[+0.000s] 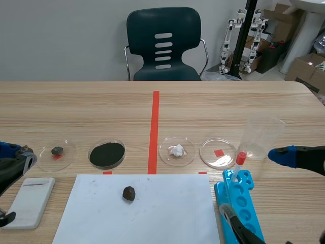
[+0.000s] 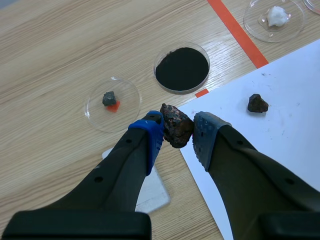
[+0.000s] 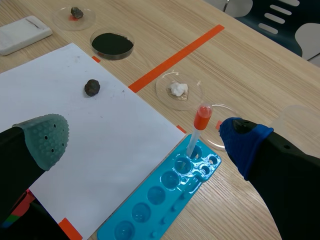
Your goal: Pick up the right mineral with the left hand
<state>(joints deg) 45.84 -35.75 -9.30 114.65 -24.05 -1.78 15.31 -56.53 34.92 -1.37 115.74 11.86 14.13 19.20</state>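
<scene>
In the left wrist view my left gripper [image 2: 178, 135] is shut on a dark reddish-brown mineral [image 2: 175, 124], held above the table near the corner of the white paper [image 2: 280, 90]. A second dark mineral [image 2: 257, 103] lies on that paper, also seen in the scene view [image 1: 129, 193]. A small grey mineral [image 2: 109, 98] rests in a petri dish beyond the gripper. In the scene view the left gripper [image 1: 18, 157] is at the far left; the held stone is hidden there. My right gripper [image 3: 145, 142] stands open above the paper's edge and the blue tray, holding nothing.
A dish of black powder [image 1: 107, 154], a dish with a white lump [image 1: 176, 151] and a dish over a red mark [image 1: 218, 153] line up behind the paper. A clear beaker [image 1: 261, 137], a blue tube rack [image 1: 241, 208] with a red-capped tube [image 1: 239, 161] and a white slab [image 1: 31, 201] are nearby.
</scene>
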